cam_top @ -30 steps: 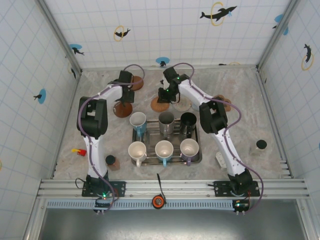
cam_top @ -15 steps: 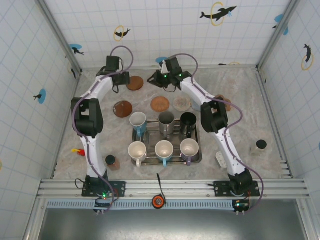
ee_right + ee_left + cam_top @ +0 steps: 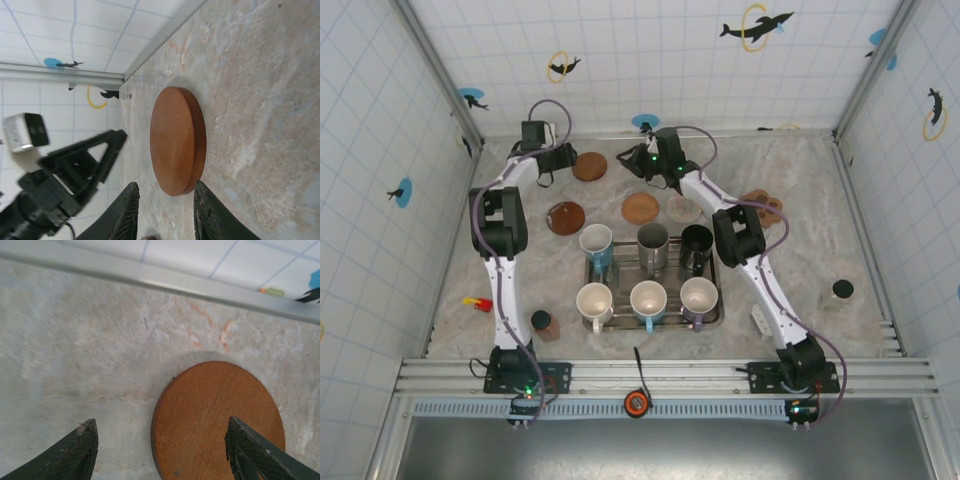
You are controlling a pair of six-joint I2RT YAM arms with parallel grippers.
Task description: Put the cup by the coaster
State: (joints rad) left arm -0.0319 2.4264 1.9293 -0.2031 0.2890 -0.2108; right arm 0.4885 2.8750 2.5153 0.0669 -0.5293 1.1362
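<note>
Cups: none is being held. From above, six are seen parked in the tray (image 3: 665, 325): blue cup (image 3: 596, 243), steel cup (image 3: 653, 243) and black cup (image 3: 697, 243) in the far row, cream cup (image 3: 594, 300), white cup (image 3: 648, 298) and right pale cup (image 3: 699, 296) in the near row.
Far coaster (image 3: 589, 166): laid flat at the far left of the table (image 3: 800, 180), close to the back wall (image 3: 150, 277) and well apart from the tray.
Left gripper (image 3: 162, 427): spread wide, nothing pinched. In its wrist view the far coaster is framed low between the fingers, nearer the right one. Contact can't be told.
Right gripper (image 3: 166, 187): fingers parted, nothing gripped, aimed at the same coaster from the right.
Right wrist extra: the coaster's thick edge is caught side-on, with the other arm's dark gripper frame and white camera box (image 3: 27, 131) beyond it.
Top view extra: a dark coaster (image 3: 566, 217), brown coaster (image 3: 641, 208) and pale coaster (image 3: 684, 208) are lined up just beyond the tray.
</note>
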